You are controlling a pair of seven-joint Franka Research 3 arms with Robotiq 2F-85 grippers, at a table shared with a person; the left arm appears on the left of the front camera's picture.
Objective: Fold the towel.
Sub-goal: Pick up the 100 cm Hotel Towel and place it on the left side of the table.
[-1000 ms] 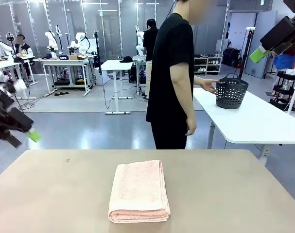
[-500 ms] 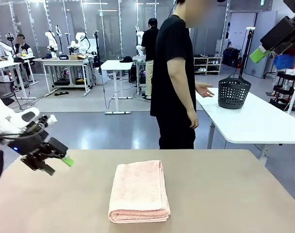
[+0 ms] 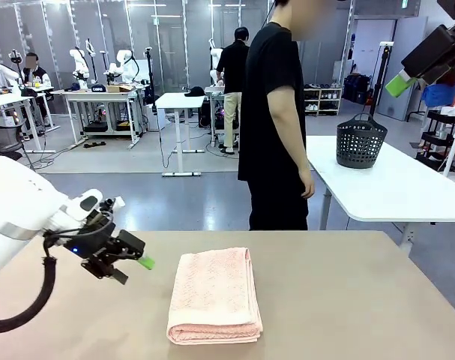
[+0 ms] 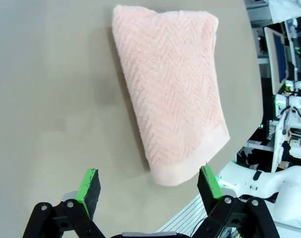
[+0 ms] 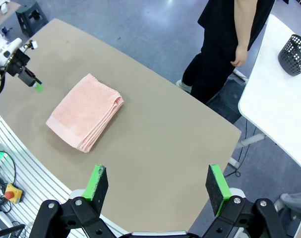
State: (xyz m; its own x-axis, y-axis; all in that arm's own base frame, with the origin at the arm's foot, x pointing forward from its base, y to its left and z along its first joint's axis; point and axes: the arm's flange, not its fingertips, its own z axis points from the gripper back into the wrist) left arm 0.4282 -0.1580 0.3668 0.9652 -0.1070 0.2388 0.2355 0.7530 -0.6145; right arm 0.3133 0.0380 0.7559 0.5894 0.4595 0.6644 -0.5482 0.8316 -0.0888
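The towel [image 3: 214,295] lies folded on the bench [image 3: 347,300]. The left gripper [image 3: 130,262] is coming down toward its left side, the right gripper [image 5: 157,191] high above, fingers wide and empty.

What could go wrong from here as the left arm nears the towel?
1. The towel is already folded in layers; the open left gripper may pinch only the top layer and undo it.
2. The towel's near end lies close to the table edge; a push could slide it off.
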